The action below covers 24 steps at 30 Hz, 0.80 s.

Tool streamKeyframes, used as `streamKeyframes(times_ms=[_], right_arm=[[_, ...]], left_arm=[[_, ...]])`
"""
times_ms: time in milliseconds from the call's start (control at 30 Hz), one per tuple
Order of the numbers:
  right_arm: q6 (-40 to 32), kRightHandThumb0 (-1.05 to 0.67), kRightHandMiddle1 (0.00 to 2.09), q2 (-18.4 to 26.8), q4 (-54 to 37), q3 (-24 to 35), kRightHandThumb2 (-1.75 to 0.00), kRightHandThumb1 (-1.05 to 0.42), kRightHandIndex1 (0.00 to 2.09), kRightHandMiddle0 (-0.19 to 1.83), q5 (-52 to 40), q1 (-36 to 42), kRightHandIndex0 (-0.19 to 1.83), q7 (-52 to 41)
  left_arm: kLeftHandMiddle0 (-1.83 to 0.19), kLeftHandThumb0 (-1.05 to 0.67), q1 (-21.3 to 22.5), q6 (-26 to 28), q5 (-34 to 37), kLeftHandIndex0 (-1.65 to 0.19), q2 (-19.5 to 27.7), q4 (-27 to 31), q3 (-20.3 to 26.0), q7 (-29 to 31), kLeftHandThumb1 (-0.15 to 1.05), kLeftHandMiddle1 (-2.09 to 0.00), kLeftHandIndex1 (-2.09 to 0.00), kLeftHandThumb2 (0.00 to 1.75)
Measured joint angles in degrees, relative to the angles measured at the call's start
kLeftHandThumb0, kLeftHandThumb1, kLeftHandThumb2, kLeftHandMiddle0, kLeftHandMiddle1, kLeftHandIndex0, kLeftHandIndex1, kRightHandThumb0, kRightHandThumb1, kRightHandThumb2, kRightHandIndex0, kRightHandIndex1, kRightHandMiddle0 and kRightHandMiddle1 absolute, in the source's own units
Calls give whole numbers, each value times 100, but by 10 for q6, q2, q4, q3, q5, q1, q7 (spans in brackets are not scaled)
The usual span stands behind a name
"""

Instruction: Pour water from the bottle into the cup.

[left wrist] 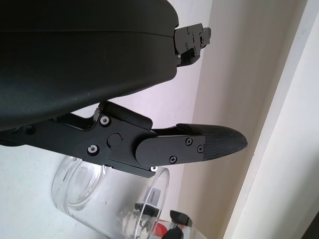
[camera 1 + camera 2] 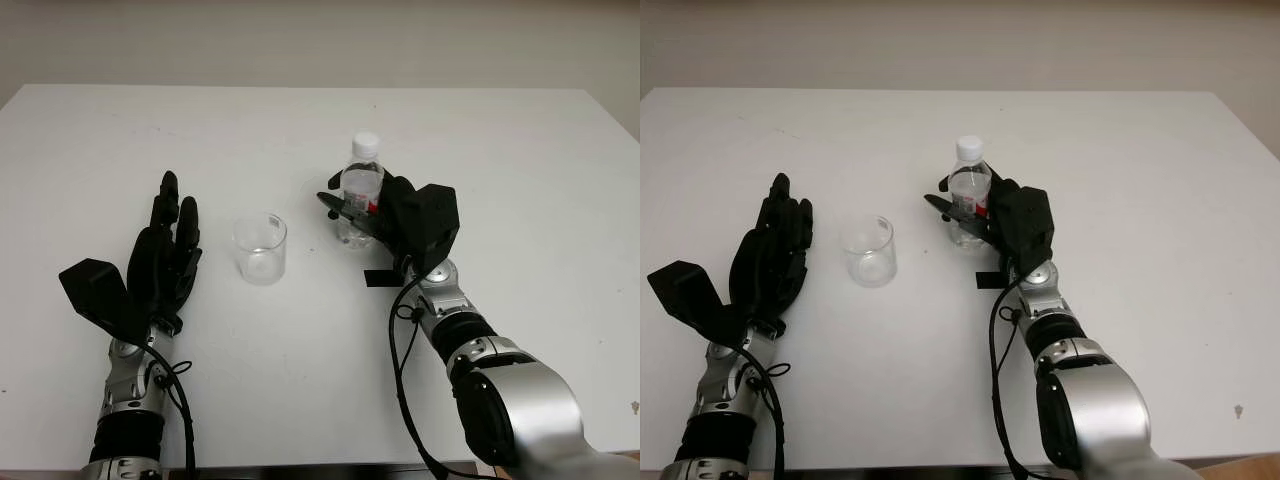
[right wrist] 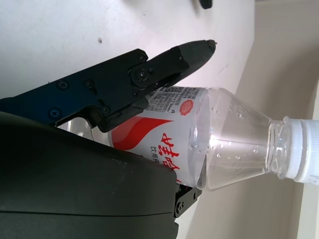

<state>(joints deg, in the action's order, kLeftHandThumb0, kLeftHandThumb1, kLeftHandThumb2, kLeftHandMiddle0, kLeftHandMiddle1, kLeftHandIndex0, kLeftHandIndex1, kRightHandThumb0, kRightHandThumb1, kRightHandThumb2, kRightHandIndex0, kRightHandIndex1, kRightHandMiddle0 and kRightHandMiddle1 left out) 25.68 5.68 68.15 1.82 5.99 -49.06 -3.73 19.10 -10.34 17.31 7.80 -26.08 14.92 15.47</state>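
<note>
A clear plastic water bottle [image 2: 362,178] with a white cap and a red-and-white label [image 3: 164,144] stands upright on the white table [image 2: 520,160], right of centre. My right hand [image 2: 358,212] is curled around its lower body, one finger [image 3: 164,62] lying across the label and the palm against the other side. An empty clear glass cup [image 2: 260,248] stands a short way to the bottle's left. My left hand [image 2: 170,228] is open just left of the cup, apart from it. The cup [image 1: 79,179] is also visible in the left wrist view, beyond a finger [image 1: 199,144].
The table's far edge [image 2: 300,88] meets a pale wall. Its right edge [image 2: 612,112] runs diagonally at the far right. Bare tabletop lies between the cup and bottle and in front of both.
</note>
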Motion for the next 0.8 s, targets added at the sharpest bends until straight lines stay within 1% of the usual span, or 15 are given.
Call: streamKeyframes(times_ms=[133, 333, 500, 633, 800], right_arm=[[3, -37, 209, 3, 0, -8, -39, -105, 209, 131, 11, -1, 152, 9], [6, -36, 209, 4, 0, -16, -36, -105, 209, 135, 24, -2, 153, 37], [15, -36, 209, 10, 4, -33, -35, -105, 209, 135, 53, -5, 151, 69], [22, -36, 209, 23, 5, -58, -35, -105, 209, 118, 86, -17, 144, 88], [27, -33, 209, 33, 6, -84, -34, -105, 209, 109, 120, -47, 139, 113]], left_arm=[[15, -71, 0, 0, 1, 18, 0, -1, 0, 1, 105, -5, -5, 42], [15, -70, 0, -1, 1, 18, 0, -1, 0, 0, 105, -5, -5, 43], [15, -71, 1, -1, 1, 17, 2, -3, 0, 5, 105, -5, -5, 43], [14, -70, 4, -1, 1, 16, 3, -6, 1, 5, 105, -6, -6, 43], [15, -70, 4, -1, 0, 15, 4, -6, 0, 4, 105, -5, -6, 45]])
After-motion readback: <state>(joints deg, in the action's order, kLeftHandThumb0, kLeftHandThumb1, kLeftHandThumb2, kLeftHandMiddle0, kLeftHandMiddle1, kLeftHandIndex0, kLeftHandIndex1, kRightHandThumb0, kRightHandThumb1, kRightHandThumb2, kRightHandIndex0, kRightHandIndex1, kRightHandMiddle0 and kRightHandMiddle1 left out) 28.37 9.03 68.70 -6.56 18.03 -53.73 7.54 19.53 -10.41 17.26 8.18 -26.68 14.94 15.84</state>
